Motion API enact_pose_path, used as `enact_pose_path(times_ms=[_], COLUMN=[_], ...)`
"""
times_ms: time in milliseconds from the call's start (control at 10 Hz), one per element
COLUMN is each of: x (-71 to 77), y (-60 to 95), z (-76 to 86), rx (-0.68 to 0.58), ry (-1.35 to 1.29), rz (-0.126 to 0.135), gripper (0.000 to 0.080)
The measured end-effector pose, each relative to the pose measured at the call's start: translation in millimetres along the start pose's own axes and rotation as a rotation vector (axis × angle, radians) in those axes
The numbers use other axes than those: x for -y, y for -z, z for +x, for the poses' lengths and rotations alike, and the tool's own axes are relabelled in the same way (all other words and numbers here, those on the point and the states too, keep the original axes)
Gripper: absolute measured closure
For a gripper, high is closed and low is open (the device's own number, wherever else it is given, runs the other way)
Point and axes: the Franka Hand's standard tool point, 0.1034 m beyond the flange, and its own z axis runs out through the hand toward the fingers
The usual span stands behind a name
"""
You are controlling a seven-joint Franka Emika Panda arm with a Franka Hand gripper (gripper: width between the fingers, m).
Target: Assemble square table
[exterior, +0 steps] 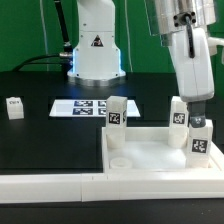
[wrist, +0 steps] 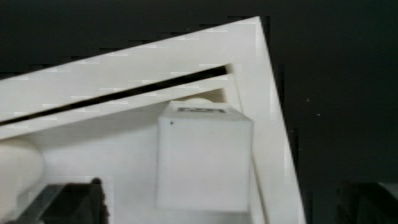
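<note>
The gripper (exterior: 199,122) is hanging with its jaws spread wide, gripping nothing, just above a leg block (exterior: 199,143) standing in a corner socket of the square top (exterior: 150,155) at the table's near edge. 3 legs are standing upright here; 1 leg (exterior: 14,108) is waiting far off. Judged step: seating legs. Next: fetching that stray leg.

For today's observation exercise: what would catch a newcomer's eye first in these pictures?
First, the big white robot arm reaching down on the exterior view's right, its open gripper just above a tagged leg block standing on the square tray. Two more tagged blocks stand at the tray's back edge. One small block sits alone, far on the exterior view's left.
</note>
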Motion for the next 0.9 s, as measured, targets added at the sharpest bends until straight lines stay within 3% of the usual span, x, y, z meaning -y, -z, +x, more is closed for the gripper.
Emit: enact_pose_path(times_ms=[200, 800, 900], x=[-8.2, -10.8, -13.2], y=[21.2, 19.7, 20.2], z=[20.4, 24.3, 34.2], rx=[0.001, -0.006, -0.02], ry=[0.094, 0.551, 0.679], rz=[0.013, 0.008, 0.016], gripper=[0.015, 0.015, 0.015])
